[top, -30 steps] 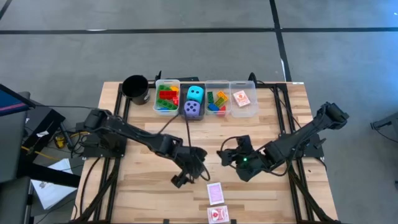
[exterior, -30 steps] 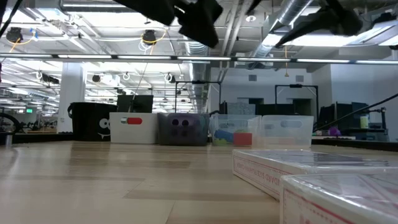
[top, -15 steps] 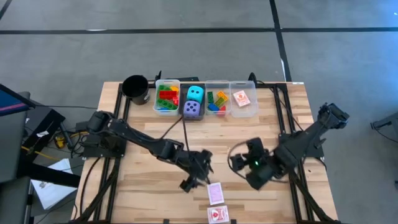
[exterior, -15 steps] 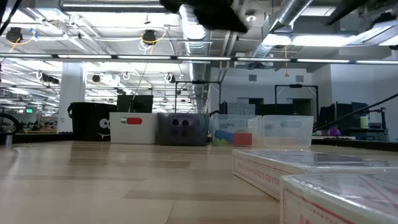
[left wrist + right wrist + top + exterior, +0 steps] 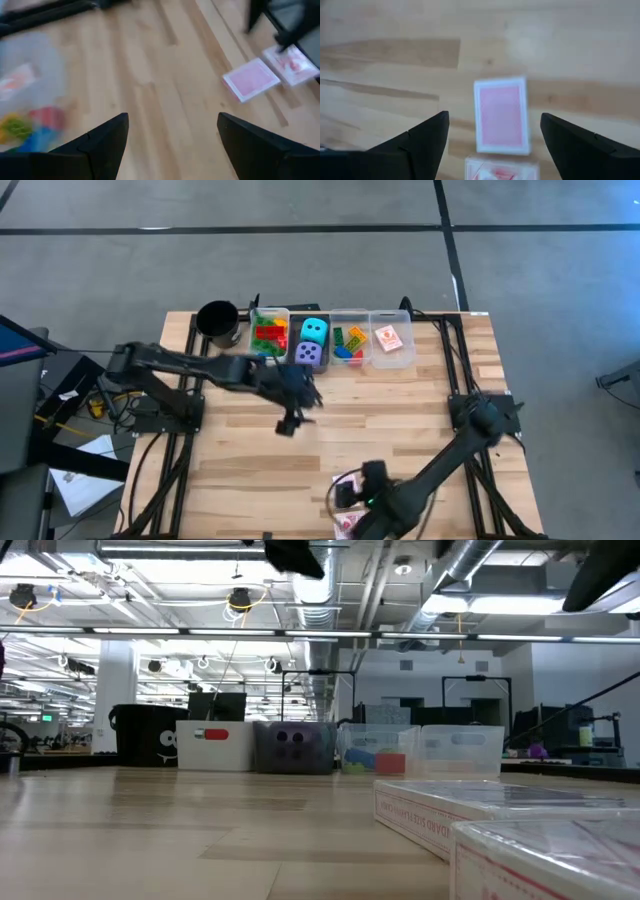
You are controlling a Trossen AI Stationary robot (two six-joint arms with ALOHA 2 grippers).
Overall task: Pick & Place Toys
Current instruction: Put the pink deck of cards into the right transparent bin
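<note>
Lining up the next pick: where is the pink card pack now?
In the high view the pink card pack lies at the table's front edge, right of centre, beside the right gripper, with another pack just nearer.

Wooden table, row of clear bins along its far edge, black cup just left of the bins, two red-white cards well in front of the bins, near the front edge
</note>
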